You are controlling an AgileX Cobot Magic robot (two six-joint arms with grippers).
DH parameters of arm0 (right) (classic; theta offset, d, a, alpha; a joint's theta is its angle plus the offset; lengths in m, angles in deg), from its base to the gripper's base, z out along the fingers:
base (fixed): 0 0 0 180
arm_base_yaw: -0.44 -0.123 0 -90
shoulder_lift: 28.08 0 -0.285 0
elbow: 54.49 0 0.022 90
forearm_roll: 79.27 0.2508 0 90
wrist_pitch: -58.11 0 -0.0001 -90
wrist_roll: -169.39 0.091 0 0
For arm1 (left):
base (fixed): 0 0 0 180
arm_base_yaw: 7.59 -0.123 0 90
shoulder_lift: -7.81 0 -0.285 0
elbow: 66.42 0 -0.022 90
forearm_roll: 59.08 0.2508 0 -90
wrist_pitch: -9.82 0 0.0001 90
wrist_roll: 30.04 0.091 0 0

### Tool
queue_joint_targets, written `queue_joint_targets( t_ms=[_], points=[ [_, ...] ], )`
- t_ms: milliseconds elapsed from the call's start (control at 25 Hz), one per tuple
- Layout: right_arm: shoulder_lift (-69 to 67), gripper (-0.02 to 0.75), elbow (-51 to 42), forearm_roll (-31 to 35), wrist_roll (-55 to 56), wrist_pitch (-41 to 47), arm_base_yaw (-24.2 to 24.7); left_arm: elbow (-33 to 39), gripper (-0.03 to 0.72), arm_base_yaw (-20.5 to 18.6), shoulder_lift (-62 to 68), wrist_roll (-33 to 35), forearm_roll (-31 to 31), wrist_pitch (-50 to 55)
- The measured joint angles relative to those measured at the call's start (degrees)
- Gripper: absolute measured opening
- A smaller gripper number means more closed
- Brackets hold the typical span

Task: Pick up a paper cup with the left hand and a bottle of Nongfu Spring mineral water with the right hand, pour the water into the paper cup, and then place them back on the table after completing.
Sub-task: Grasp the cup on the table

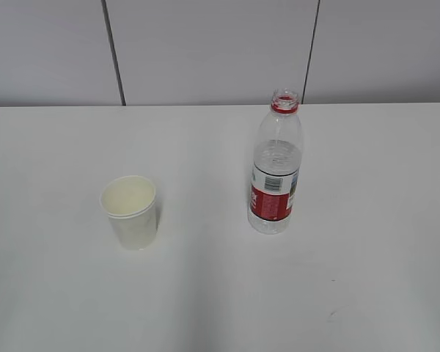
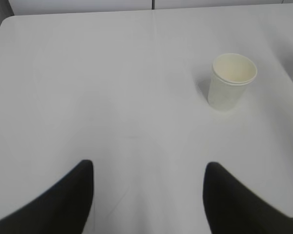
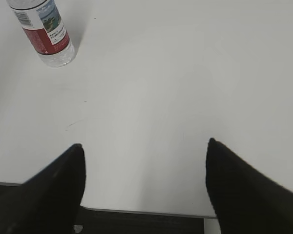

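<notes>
both claws (image 2: pixel 149 170) (image 3: pixel 145 151) spread, seemingly clear of cup (image 2: pixel 232 80).

In the exterior view the cup (image 1: pixel 130 213) stands on the table (image 1: pixel 205 308) at the left of centre, and the bottle (image 1: pixel 276 165) stands upright right of centre, well apart from it. A wall (image 1: pixel 205 44) runs behind the table across the top of the frame.

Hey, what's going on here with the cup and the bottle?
Nothing is being handled yet. The cup and the uncapped bottle stand upright and apart on the table. The left hand and the right hand are both open, well short of the cup and bottle.
</notes>
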Motion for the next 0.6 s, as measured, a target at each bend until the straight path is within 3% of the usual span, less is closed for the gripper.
queue_joint_targets(
  t_ms=[600],
  points=[
    [0.00, 0.568, 0.00, 0.00, 0.00, 0.00, 0.00, 0.00, 0.442, 0.00, 0.00, 0.00, 0.00, 0.00]
  ],
)
